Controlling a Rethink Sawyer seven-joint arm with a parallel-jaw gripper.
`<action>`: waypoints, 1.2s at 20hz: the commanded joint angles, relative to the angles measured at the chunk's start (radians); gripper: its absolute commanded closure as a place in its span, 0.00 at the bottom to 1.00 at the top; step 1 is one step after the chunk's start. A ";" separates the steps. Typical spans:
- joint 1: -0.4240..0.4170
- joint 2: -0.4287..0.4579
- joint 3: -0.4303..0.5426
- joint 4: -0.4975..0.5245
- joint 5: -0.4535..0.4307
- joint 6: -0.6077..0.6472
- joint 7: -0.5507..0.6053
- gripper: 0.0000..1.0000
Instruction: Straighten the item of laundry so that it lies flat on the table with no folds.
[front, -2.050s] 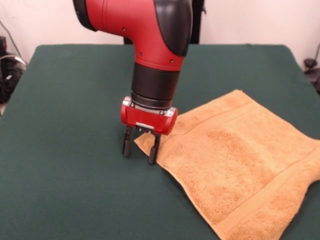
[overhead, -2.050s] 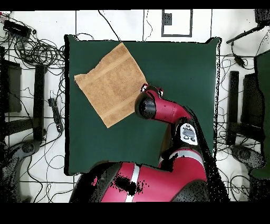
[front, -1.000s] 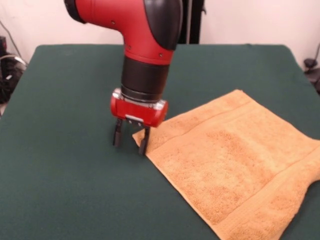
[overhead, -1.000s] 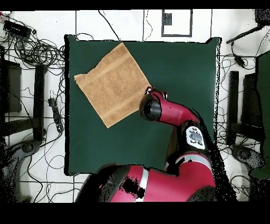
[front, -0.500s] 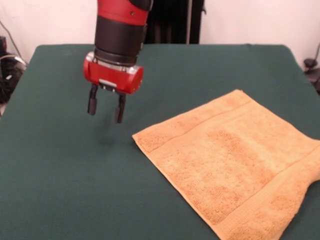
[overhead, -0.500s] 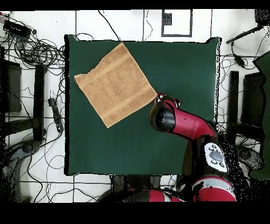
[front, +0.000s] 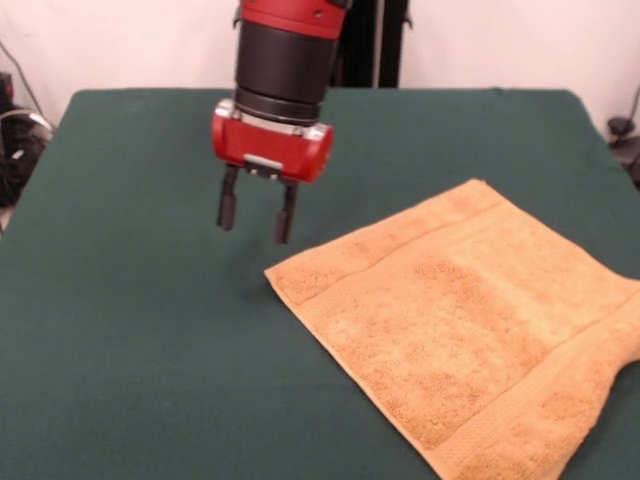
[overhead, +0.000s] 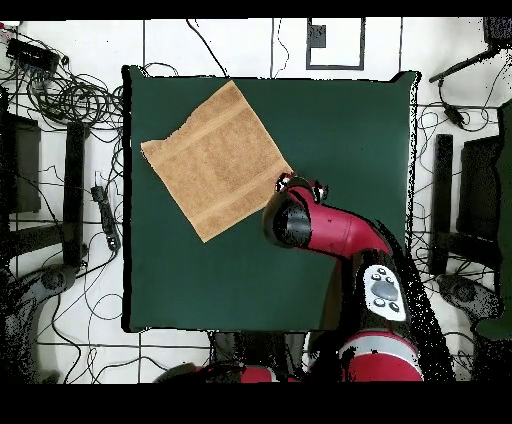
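The green bench (front: 130, 330) carries a yellow towel (front: 460, 330) spread flat and turned diamond-wise, its far edge reaching the bench's side in the overhead view (overhead: 215, 160). The red arm (front: 285, 60) hangs by the cloth's left corner in the front view. Its pincer (front: 255, 215) is raised clear of the bench, fingers (front: 227, 210) spread apart, gripping nothing, just beside that corner.

Red arm (front: 272, 148), black wrist collar (front: 285, 55)
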 joint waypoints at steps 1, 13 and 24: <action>0.039 0.086 0.130 0.018 0.022 0.043 0.140 0.00; 0.045 0.193 0.141 -0.073 0.039 0.021 0.139 0.00; 0.107 0.297 0.088 -0.159 0.063 -0.003 0.168 0.00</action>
